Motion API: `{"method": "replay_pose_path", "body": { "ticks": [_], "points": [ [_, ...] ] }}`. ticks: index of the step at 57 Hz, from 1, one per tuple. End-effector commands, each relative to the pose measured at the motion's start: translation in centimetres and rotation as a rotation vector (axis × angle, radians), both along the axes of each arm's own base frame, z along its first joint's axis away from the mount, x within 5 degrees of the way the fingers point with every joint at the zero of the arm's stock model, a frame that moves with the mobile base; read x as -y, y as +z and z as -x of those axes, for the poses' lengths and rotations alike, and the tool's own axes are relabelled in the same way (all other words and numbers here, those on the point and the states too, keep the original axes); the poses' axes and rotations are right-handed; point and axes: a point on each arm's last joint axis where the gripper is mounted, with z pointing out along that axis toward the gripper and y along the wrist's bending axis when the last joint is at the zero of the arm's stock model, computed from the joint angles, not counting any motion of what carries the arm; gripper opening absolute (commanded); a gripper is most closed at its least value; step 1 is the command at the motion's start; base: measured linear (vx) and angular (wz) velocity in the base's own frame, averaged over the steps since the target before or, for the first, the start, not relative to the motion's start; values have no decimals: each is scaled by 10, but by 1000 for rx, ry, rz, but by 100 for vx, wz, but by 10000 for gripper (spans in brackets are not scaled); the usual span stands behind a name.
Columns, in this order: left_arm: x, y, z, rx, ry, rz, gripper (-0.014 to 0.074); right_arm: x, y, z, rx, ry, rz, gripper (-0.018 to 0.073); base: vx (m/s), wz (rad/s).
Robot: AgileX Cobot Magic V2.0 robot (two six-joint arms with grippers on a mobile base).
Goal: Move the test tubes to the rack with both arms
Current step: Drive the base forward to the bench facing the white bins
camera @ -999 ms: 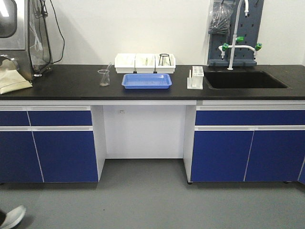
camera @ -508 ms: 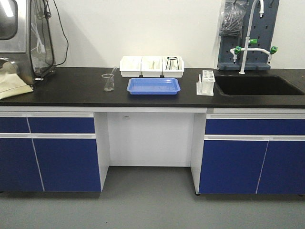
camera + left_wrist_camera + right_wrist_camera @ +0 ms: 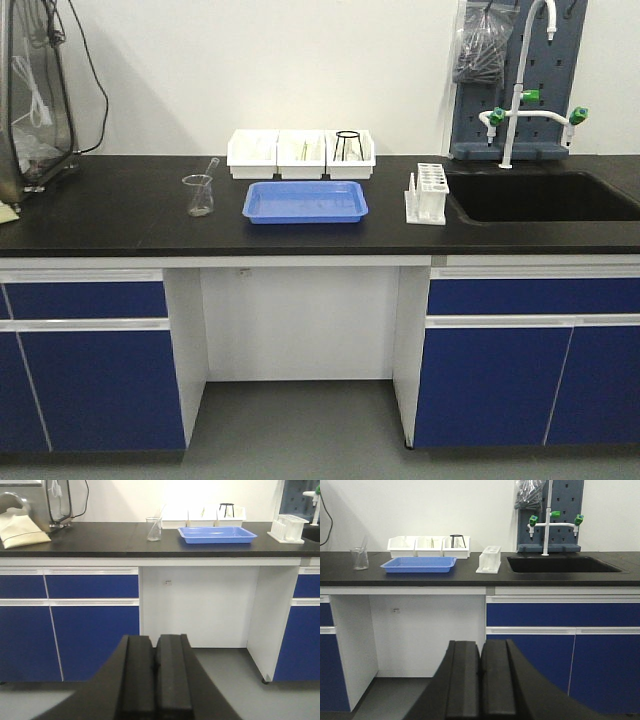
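The white rack (image 3: 430, 194) stands on the black counter just left of the sink, and also shows as the rack (image 3: 287, 528) and the rack (image 3: 489, 560) in the wrist views. The test tubes are too small to make out at this distance. My left gripper (image 3: 155, 640) is shut with nothing in it, hanging low in front of the counter's knee space. My right gripper (image 3: 481, 645) is likewise shut and empty, well below and short of the counter. Neither arm appears in the front view.
A blue tray (image 3: 305, 217) lies mid-counter with three white bins (image 3: 300, 155) behind it and a glass beaker (image 3: 199, 195) to its left. The sink (image 3: 540, 197) and faucet (image 3: 515, 100) are at the right. Blue cabinets (image 3: 90, 380) flank the knee space.
The front view has moved closer to the counter, which now sits lower and larger in frame; the bag at the far left has slid mostly out of view.
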Motion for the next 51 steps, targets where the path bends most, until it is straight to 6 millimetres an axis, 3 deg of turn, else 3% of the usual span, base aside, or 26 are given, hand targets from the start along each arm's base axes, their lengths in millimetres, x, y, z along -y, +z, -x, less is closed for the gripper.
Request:
{"method": "replay_pose_path", "body": {
  "ticks": [1,51],
  "points": [
    [0,17,2,115,-4,10,-4,-1,4,1,79,9,10,-8,40,-5],
    [0,17,2,115,-4,10,-4,-1,4,1,79,9,10,-8,43,-8]
  ]
}}
